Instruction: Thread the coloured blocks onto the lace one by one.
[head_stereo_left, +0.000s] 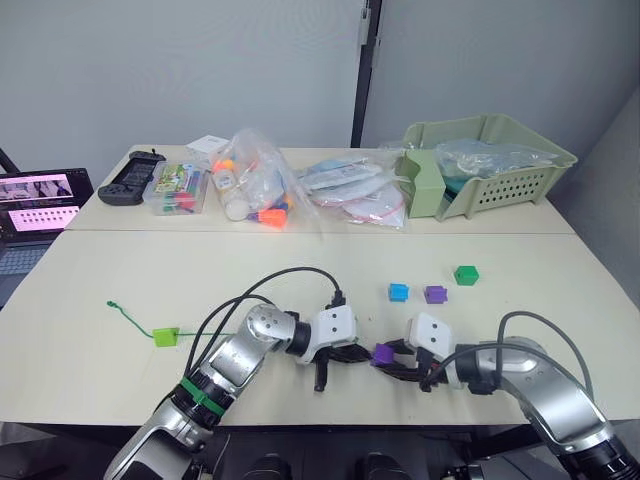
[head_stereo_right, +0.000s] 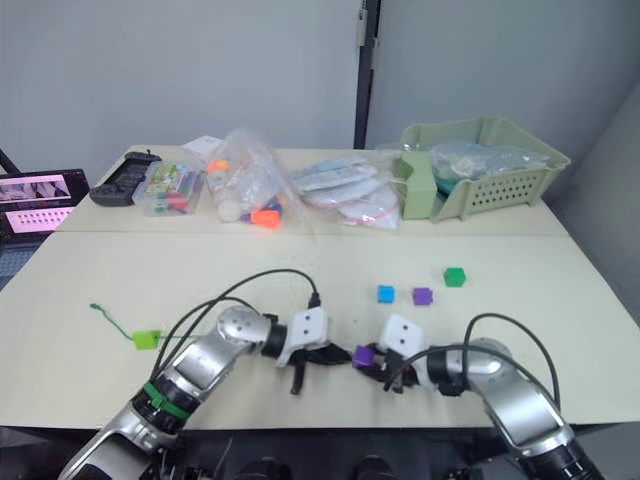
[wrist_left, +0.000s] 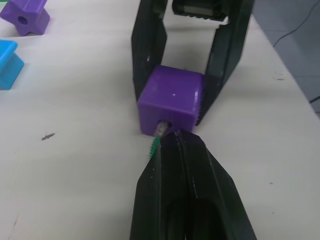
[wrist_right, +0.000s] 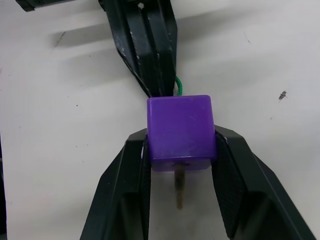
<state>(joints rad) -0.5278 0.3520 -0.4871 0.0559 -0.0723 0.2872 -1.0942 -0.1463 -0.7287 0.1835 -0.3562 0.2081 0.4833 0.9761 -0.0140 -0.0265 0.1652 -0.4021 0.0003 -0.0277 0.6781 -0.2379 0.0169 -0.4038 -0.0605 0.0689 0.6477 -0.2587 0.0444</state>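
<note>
Lace: thin green cord on the table, knotted end far left, running right toward the grippers.
Lime block: already strung on the lace, left of the arms.
Left gripper: fingers pinched together on the lace just behind its pale tip.
Purple cube: clamped between the right gripper's fingers, pale tip poking out its far side.
Blue block, purple star block, dark green block: loose in a row beyond the grippers.
</note>
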